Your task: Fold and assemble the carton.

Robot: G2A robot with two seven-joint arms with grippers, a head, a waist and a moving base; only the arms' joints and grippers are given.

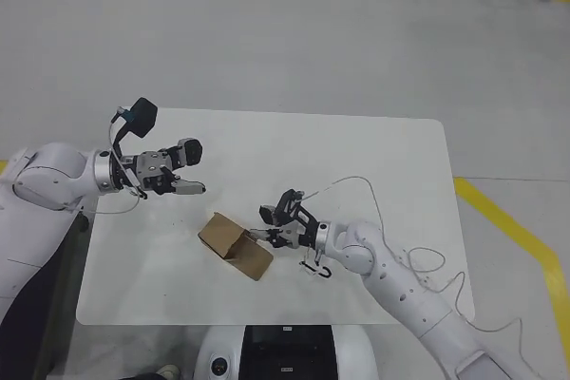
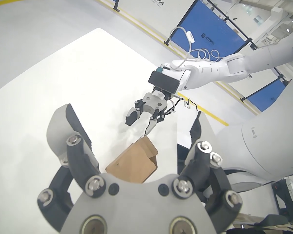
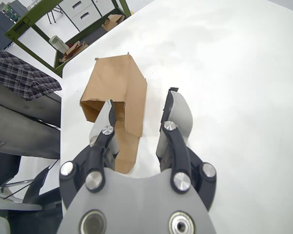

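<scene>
From above, a brown corrugated carton point(image 1: 233, 244) is lying on its side on the smooth white table point(image 1: 380, 161), near the front edge, with its open end pointing towards the right arm. The right gripper point(image 1: 264, 223) is sitting at that open end with its jaws released. The left gripper point(image 1: 195, 169) is hovering well apart from the carton, over the table's left part, with its jaws also spread.

In the left wrist view, the left gripper point(image 2: 133, 110) is showing two curved grey fingers lined with black pads, splayed wide and holding nothing. The carton point(image 2: 134, 161) is lying beyond them as a matte, boxy tube with a creased end. The right gripper point(image 2: 139, 124) is hanging just above the carton's far end, fingers apart.

In the right wrist view, the right gripper point(image 3: 141, 97) is standing open at the carton point(image 3: 117, 79). One ribbed fingertip point(image 3: 111, 109) is resting at the shadowed rectangular mouth, while the other is hanging over bare table point(image 3: 222, 62). A loose flap point(image 3: 127, 147) with a ragged edge is jutting out flat between the fingers, ungripped.
</scene>
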